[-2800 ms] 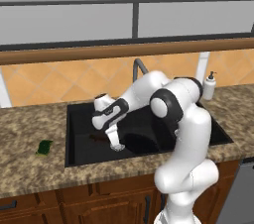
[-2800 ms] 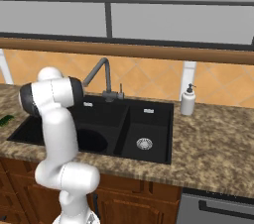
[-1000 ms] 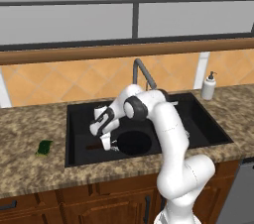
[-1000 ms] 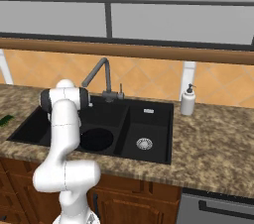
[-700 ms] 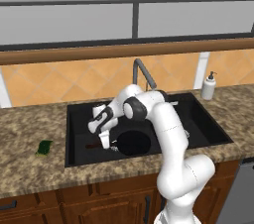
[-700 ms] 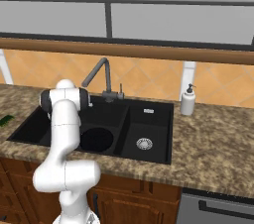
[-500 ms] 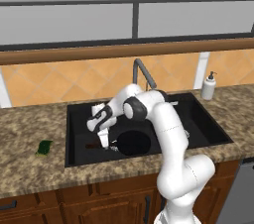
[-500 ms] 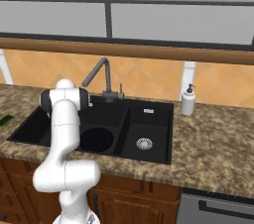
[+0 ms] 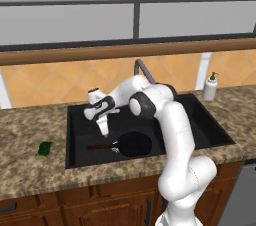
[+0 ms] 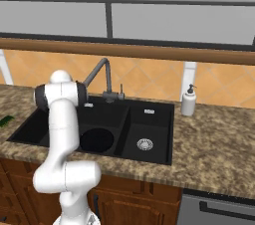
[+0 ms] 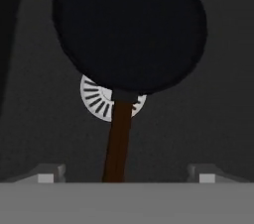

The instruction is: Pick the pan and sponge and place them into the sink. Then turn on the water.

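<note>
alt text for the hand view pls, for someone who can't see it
A round black frying pan lies on the floor of a matte black sink, its long dark-brown handle running down toward the camera and partly covering a round silver drain. The tool is open, a fingertip on either side of the handle.

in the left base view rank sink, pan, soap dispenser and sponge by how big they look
1. sink, largest by far
2. pan, lying in the large basin
3. soap dispenser
4. sponge, smallest; it looks close to the dispenser, which stands farther from the camera, so that order is unsure
</note>
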